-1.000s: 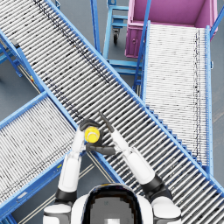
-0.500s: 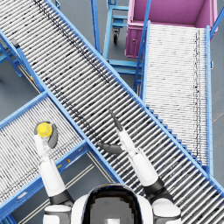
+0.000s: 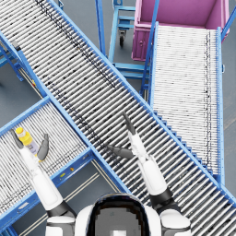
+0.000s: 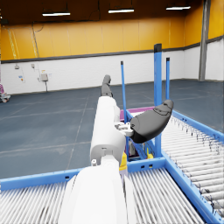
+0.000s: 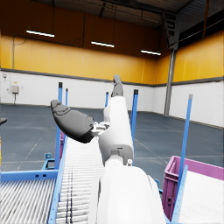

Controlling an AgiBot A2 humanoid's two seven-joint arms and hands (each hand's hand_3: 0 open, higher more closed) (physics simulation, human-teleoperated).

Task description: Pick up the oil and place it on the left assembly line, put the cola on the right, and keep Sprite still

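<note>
The oil bottle (image 3: 25, 138), yellow with a yellow cap, lies on the rollers of the left conveyor (image 3: 60, 126). My left hand (image 3: 31, 146) is over it with its fingers spread wide; one finger is beside the bottle and the thumb stands apart from it. In the left wrist view only a yellow sliver of the oil bottle (image 4: 124, 162) shows under the left hand (image 4: 131, 119). My right hand (image 3: 126, 142) hovers above the middle conveyor (image 3: 83, 78), fingers apart and holding nothing; the right wrist view shows the right hand (image 5: 98, 124) the same way. No cola or Sprite is in view.
The right conveyor (image 3: 184, 87) runs up to a magenta bin (image 3: 184, 14). Blue frame rails edge every line, and a blue cart (image 3: 123, 23) stands on the grey floor between them. The end of the left conveyor meets the side of the middle conveyor.
One second ago both hands were at the oil bottle over the middle conveyor. My left arm swung it to the left conveyor and its fingers have spread. The right hand stayed, open.
</note>
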